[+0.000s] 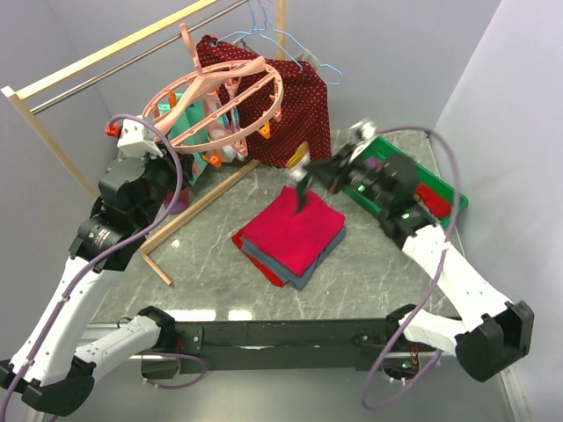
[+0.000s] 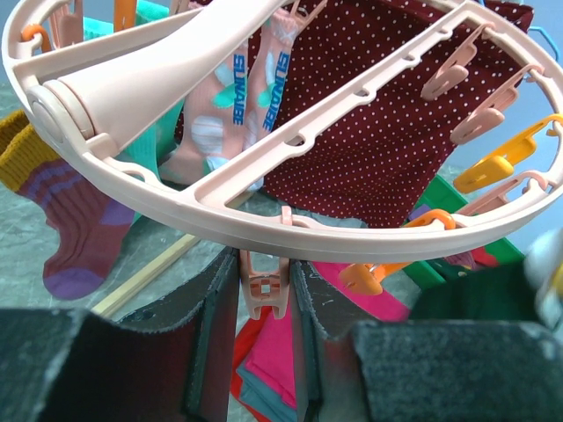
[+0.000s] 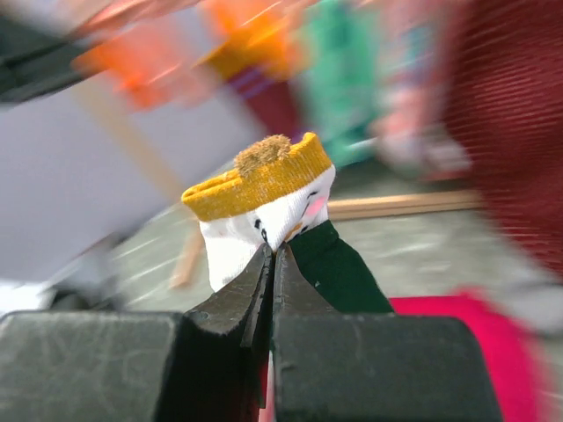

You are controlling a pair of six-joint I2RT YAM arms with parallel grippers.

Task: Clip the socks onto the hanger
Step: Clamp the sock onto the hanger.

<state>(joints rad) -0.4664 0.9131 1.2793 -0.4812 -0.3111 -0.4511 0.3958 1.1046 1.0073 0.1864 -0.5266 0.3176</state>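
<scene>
The pink round hanger (image 1: pixel 224 92) hangs tilted from the rail at the back left. Clipped to it are a purple-striped maroon sock (image 2: pixel 75 233), a peach patterned sock (image 2: pixel 215 114) and a teal one (image 2: pixel 163 136). My left gripper (image 2: pixel 264 266) sits under the hanger's outer ring (image 2: pixel 264 230), shut on a pink dangling clip (image 2: pixel 264 294) with a finger pressed on each side. My right gripper (image 3: pixel 274 251) is shut on a sock (image 3: pixel 264 198) with a white body, yellow cuff and dark green part. From above, that sock (image 1: pixel 299 200) dangles over the cloth stack.
A dark red dotted garment (image 1: pixel 303 105) and light-blue wire hangers (image 1: pixel 273 26) hang behind the pink hanger. A folded red and grey cloth stack (image 1: pixel 290 233) lies mid-table. A green tray (image 1: pixel 450 195) is at the right. A wooden frame bar (image 1: pixel 193 211) crosses the table.
</scene>
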